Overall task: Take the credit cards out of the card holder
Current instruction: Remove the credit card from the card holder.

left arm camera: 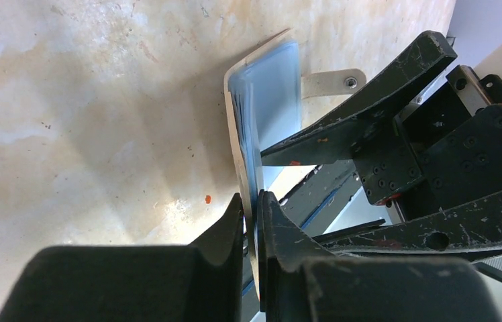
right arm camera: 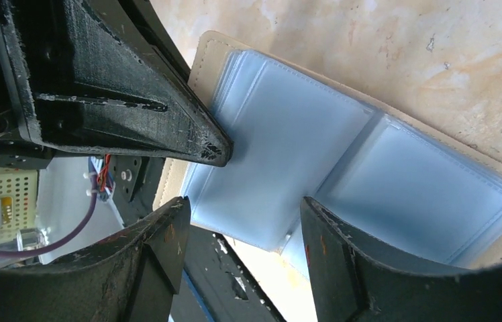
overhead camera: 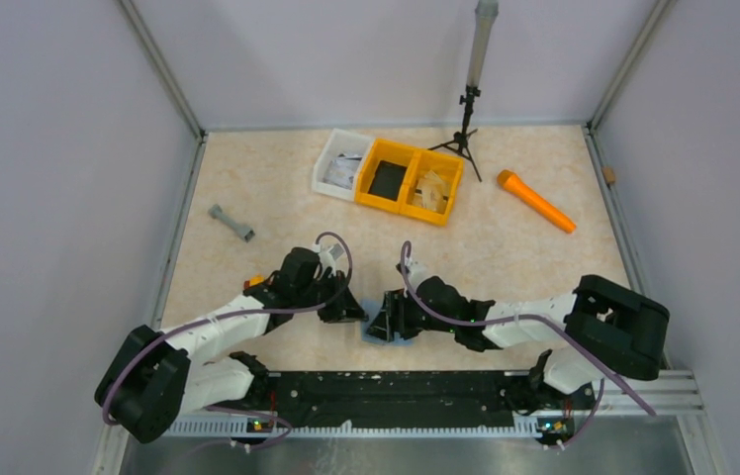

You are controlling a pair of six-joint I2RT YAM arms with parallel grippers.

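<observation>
Card holder (right arm camera: 288, 147) lies open at 6 o'clock on the worktop (overhead camera: 505, 257). Your left fingers (left arm camera: 225, 233) pinch its edge as an anchor; right fingers (right arm camera: 161, 236) gape empty, probably ready for cards.

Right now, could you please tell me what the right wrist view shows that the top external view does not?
Only the right wrist view: the card holder lies open, clear blue sleeves inside a tan border, and the right gripper has its fingers apart over them. Only the top external view: the white bin, yellow bins, orange stick, grey dumbbell-shaped piece and tripod. Both: the card holder with the left gripper and right gripper at it.
</observation>
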